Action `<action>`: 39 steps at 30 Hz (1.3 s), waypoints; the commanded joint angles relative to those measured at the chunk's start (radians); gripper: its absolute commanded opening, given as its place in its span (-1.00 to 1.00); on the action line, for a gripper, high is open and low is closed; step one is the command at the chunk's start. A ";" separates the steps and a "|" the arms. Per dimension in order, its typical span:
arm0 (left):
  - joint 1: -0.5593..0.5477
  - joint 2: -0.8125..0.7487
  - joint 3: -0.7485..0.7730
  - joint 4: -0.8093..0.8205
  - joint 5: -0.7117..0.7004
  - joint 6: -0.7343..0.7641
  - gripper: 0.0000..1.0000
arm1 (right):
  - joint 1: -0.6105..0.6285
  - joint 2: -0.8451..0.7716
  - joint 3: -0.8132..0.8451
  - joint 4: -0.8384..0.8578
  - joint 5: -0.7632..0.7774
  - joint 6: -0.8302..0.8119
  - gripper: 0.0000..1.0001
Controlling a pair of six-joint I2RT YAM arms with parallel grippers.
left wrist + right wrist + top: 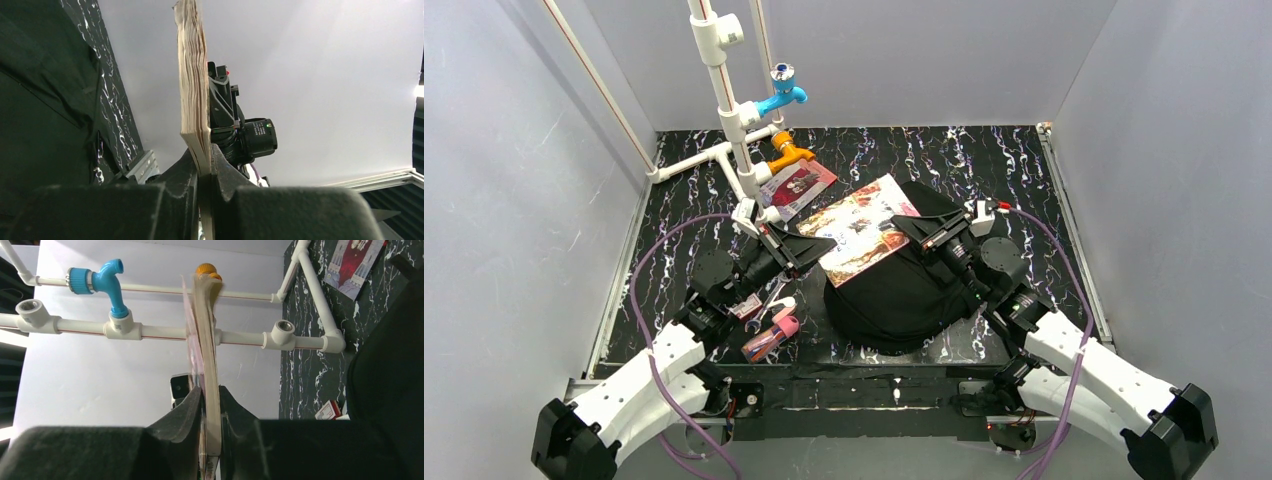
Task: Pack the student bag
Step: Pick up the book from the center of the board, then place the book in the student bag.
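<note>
Both grippers, left [822, 243] and right [911, 228], clench opposite edges of a book [864, 229] held above the black backpack [904, 290] at the table's near-middle; nothing visibly packed yet, a second booklet [796, 186] and pink item [774, 334] waiting outside.

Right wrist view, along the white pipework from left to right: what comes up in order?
Blue tap → book clamped edge-on in the right gripper, orange tap peeking behind its top → open pipe tee → black student bag at the right edge.
</note>
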 commanded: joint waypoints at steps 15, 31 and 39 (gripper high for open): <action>0.001 -0.301 0.485 -1.322 -0.438 0.547 -1.00 | 0.010 0.138 0.284 -0.797 -0.127 -1.128 0.91; 0.001 -0.328 0.636 -1.671 -0.435 0.625 -1.00 | 0.651 0.806 0.664 -1.068 0.686 -1.220 0.64; 0.001 -0.314 0.607 -1.630 -0.391 0.637 -1.00 | 0.677 0.947 0.709 -1.143 0.908 -1.172 0.00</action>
